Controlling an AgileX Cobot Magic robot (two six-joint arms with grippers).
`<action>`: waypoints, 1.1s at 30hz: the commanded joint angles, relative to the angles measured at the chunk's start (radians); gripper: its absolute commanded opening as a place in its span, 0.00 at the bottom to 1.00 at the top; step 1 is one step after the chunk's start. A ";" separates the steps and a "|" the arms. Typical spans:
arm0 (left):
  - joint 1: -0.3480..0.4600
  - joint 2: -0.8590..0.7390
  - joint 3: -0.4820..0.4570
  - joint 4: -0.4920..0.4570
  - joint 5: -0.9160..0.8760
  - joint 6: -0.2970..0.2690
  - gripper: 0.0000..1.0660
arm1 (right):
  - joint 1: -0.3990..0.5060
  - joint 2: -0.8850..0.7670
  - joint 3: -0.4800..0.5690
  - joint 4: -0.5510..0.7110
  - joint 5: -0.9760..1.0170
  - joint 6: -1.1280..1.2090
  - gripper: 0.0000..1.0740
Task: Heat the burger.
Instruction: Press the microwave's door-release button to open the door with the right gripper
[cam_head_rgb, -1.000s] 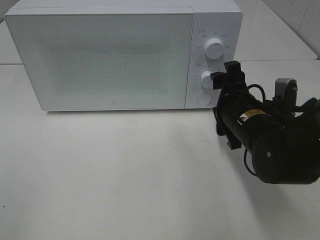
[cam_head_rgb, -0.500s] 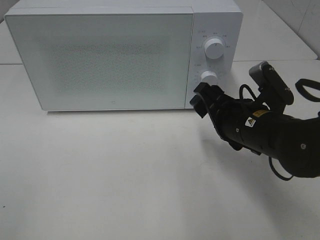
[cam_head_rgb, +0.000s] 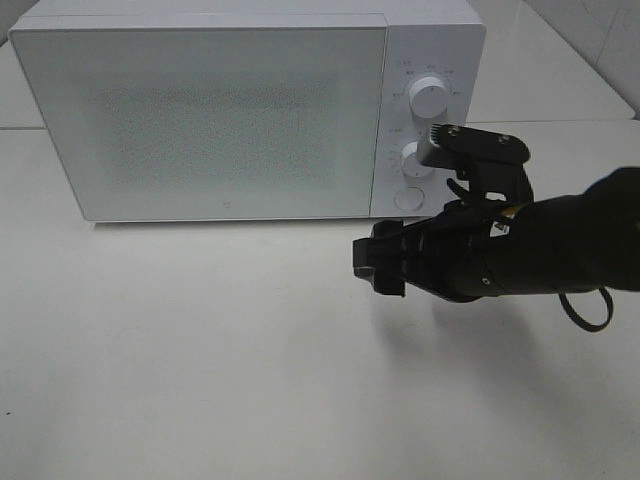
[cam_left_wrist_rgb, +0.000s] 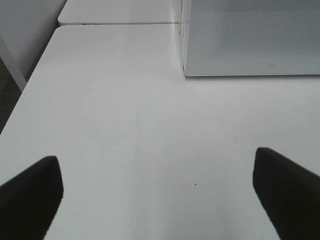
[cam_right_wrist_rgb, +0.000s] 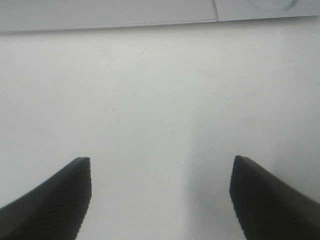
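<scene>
The burger is out of view. A white microwave stands at the back of the table with its frosted door shut. My right gripper hangs low over the table just in front of the microwave's lower right corner, pointing left. Its fingers stand apart with only bare tabletop between them. The right wrist view shows the microwave's bottom edge just ahead. My left gripper is open over bare table, with the microwave's left front corner further off. The exterior high view does not show the left arm.
On the microwave's right panel sit an upper knob, a lower knob and a round button. The white table spreads in front. Its left edge drops off in the left wrist view. Another table adjoins behind.
My right arm has swung away from the lower knob, down and to the left, and now lies low over the table before the microwave's lower right corner. Its jaws stay open.
</scene>
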 joint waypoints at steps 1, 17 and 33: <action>0.000 -0.026 0.002 -0.001 -0.001 -0.002 0.92 | -0.005 -0.012 -0.045 -0.024 0.131 -0.109 0.70; 0.000 -0.026 0.002 -0.001 -0.001 -0.002 0.92 | -0.005 -0.137 -0.228 -0.299 0.746 -0.168 0.70; 0.000 -0.026 0.002 -0.001 -0.001 -0.002 0.92 | -0.005 -0.421 -0.228 -0.355 1.061 -0.116 0.70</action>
